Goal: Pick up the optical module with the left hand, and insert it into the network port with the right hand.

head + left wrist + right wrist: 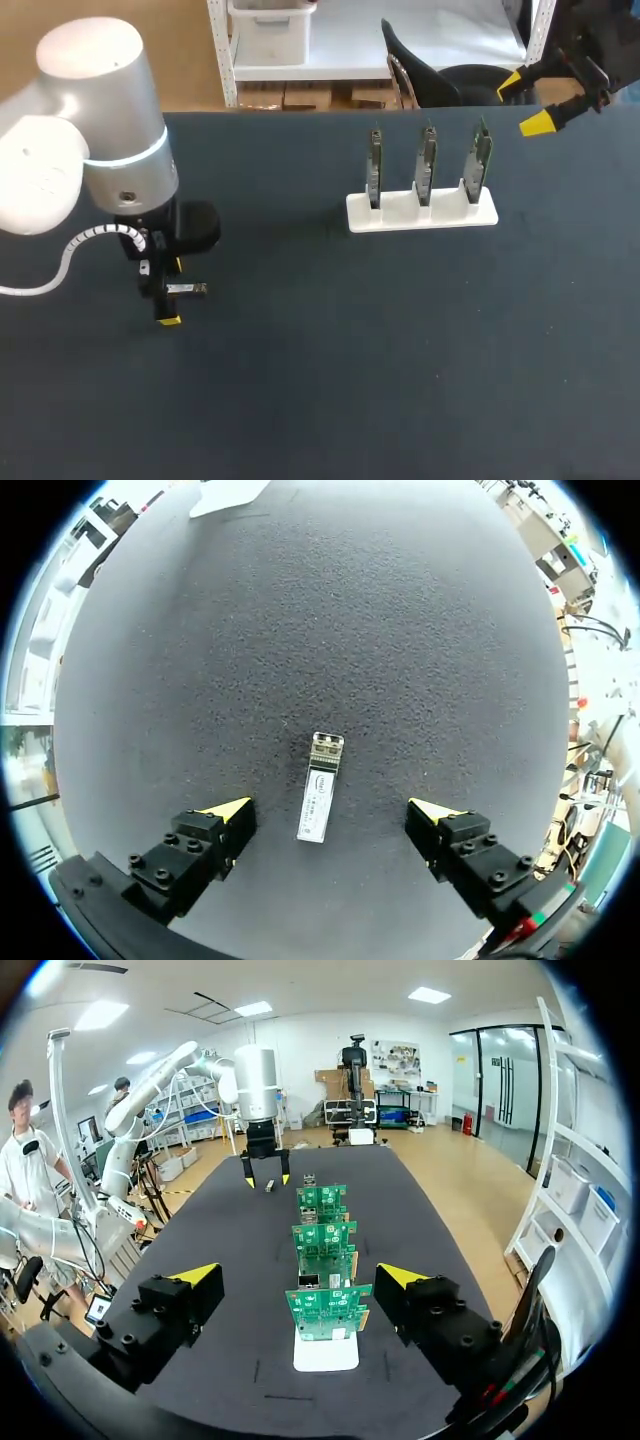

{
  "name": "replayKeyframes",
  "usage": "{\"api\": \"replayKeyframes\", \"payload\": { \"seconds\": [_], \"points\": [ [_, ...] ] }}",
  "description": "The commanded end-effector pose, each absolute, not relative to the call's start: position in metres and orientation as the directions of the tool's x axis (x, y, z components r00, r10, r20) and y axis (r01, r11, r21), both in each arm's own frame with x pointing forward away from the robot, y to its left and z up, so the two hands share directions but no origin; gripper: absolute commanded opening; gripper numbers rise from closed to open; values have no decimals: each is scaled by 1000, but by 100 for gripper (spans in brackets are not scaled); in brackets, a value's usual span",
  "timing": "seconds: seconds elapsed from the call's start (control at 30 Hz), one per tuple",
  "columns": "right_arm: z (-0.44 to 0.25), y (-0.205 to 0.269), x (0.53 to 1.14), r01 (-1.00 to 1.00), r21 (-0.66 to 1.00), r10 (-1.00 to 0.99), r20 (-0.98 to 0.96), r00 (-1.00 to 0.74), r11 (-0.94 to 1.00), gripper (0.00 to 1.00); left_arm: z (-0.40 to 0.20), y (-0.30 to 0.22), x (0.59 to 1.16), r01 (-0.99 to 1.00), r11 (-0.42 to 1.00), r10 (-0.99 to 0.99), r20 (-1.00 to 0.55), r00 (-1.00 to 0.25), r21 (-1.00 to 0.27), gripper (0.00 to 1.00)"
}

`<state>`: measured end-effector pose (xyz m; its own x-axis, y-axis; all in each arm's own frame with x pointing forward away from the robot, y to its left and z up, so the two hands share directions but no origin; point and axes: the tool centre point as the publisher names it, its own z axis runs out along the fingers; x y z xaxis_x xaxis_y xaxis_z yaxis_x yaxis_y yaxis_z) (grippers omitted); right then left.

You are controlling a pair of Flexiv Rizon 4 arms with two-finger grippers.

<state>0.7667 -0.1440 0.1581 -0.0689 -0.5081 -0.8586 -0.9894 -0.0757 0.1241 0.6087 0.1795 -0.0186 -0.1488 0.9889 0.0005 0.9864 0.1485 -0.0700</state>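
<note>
Nearest thing first: my left gripper [174, 292] points straight down over the left part of the bench [400, 390], about halfway between the near and far edges. The fingers are spread wide and have hold of nothing. The optical module [188, 289] lies flat on the bench right between them. It's a small silvery bar with a label on top.

The left wrist camera shows it better. The optical module [320, 800] sits roughly in the middle of the gap with bare bench on both sides, so neither fingertip [230, 810] touches it. Its metal-framed end points away from my wrist.

Further back, toward the far edge and a bit right of the middle, there's a white holder [420, 215]. Three green circuit boards [427, 160] stand upright in its slots, side by side in a row along that edge. The holder is well apart from the module.

Farthest out, my right gripper [523, 104] hangs in the air by the far right corner, also wide open and holding nothing. From its wrist camera the circuit boards [325, 1305] line up one behind the other, straight ahead of the fingers. The nearest board has what looks like a small metal network port [308, 1282] at its upper edge. Past the last board I can see the left gripper [267, 1181] down over the module at the other end of the bench.
</note>
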Motion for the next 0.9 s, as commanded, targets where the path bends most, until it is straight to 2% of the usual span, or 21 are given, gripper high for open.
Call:
{"api": "replayKeyframes", "payload": {
  "seconds": [0.03,0.1,0.13,0.17,0.23,0.27,0.9],
  "points": [
    [158,-144,764,-990,119,-509,-858,-67,-71,100,-23,179,611,986,147,989,3,-147,-78,100],
    [158,-144,764,-990,119,-509,-858,-67,-71,100,-23,179,611,986,146,989,4,-146,-76,100],
    [158,-144,764,-990,119,-509,-858,-67,-71,100,-23,179,611,987,144,990,3,-144,-76,88],
    [158,-144,764,-990,119,-509,-858,-67,-71,100,-24,179,611,987,141,990,3,-142,-76,52],
    [158,-144,764,-990,119,-509,-858,-67,-71,100,-24,179,612,988,133,991,7,-132,-77,9],
    [158,-144,764,-990,119,-509,-858,-67,-71,100,-24,179,612,988,132,991,9,-131,-77,0],
    [158,-144,764,-990,119,-509,-858,-67,-71,100,-13,180,616,990,133,991,22,-132,-44,0]
  ]
}}
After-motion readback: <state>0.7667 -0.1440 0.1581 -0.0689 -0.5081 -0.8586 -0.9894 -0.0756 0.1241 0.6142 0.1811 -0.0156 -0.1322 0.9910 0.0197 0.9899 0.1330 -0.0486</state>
